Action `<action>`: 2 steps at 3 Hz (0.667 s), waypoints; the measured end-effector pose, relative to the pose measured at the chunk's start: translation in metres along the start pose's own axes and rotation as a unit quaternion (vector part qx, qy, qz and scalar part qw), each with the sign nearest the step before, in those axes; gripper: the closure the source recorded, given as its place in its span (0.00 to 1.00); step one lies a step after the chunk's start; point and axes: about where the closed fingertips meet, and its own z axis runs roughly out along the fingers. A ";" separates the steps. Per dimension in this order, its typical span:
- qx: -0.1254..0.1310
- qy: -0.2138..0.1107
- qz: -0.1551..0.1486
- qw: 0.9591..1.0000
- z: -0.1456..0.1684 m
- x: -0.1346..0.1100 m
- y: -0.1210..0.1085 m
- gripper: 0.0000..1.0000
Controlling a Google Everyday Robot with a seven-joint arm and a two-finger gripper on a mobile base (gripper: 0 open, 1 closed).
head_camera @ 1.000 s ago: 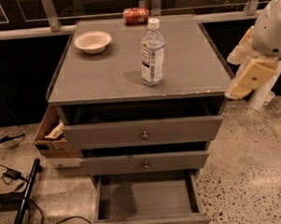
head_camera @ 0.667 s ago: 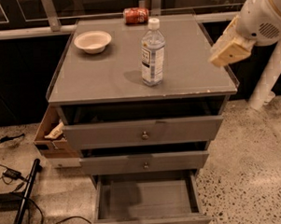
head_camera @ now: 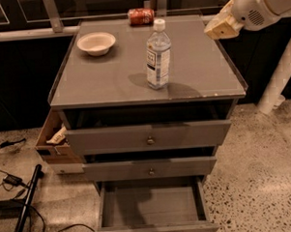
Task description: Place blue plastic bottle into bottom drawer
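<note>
**Item 1.** Clear, faintly bluish plastic water bottle with white screw cap and blue-and-white label (head_camera: 158, 57). You find it upright on the flat grey counter (head_camera: 105, 83), a little right of centre, with nothing touching it. Standing free like this, it leaves its sides open to an approach from the right.

**Item 2.** Cream-coloured gripper (head_camera: 221, 26) on the white robot arm (head_camera: 265, 4). It hangs above the counter's right rear edge, well apart from the bottle. Whether it is spread or pressed together you cannot tell. Its place suggests the reach for the bottle is not yet made.

**Item 3.** Bottom drawer, a shallow grey box with a flat front panel (head_camera: 152, 207). It is pulled out toward you with its floor showing, so you may judge it ready to receive. The box looks shallow against the bottle's height, so the bottle will probably have to go in lying down.

**Item 4.** Two upper grey drawers with small round knobs (head_camera: 149, 136). Both stand slightly forward and overhang the rear of the bottom drawer. Plan your descent toward its front.

**Item 5.** White round bowl (head_camera: 96, 43) at left rear, and red soda can (head_camera: 141, 16) lying at the back edge. Both sit well apart from the bottle and are not yours to move.

**Item 6.** Brown cardboard box (head_camera: 52, 141) beside the cabinet's left flank.
</note>
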 end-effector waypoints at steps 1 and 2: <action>0.000 0.000 0.000 1.000 0.000 0.000 0.000 1.00; -0.007 -0.009 0.013 1.000 0.010 0.006 -0.005 1.00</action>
